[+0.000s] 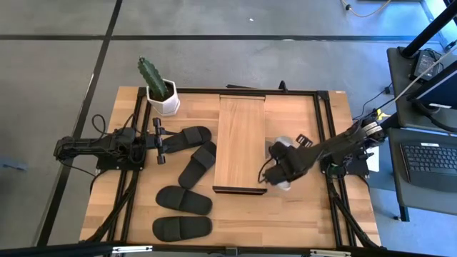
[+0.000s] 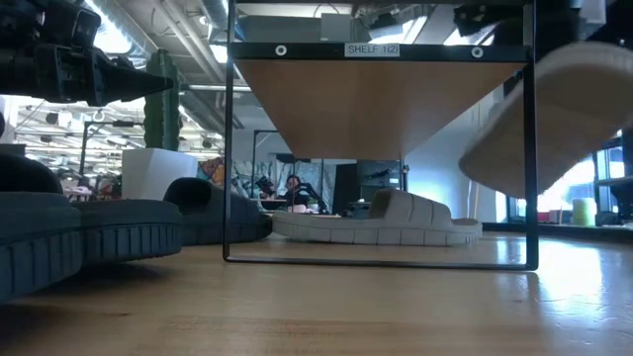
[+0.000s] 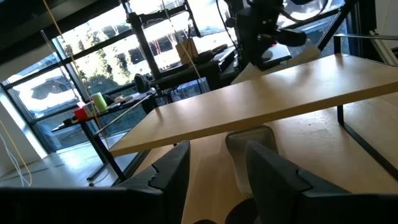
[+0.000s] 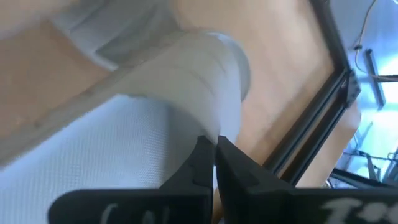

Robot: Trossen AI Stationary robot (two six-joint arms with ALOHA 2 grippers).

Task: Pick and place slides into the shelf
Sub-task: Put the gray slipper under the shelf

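The shelf [image 1: 241, 143] stands mid-table, a light plank on a thin dark frame. One pale slide [image 2: 376, 222] lies on its sole under the plank. My right gripper [image 1: 275, 170] is by the shelf's near right corner, shut on the second pale slide [image 2: 564, 119]. Four black slides lie soles down left of the shelf: two close to it [image 1: 187, 137] [image 1: 198, 164] and two nearer the near edge [image 1: 184, 200] [image 1: 182, 227]. My left gripper [image 1: 158, 139] waits open well above the table beside the black slides, pointing at the shelf. My right gripper pinches the pale slide between its two fingers [image 4: 200, 163], at an edge beside the wide strap [image 4: 208, 93]. The arm comes in from the table's right. The slide is lifted clear of the table and tilted, right of the shelf's near right leg.
A cactus in a white pot [image 1: 161, 93] stands at the far left corner. A dark rail frame [image 1: 325, 128] runs round the tabletop. Bare wood lies right of the shelf [image 1: 296, 114] and along the near edge [image 1: 285, 221].
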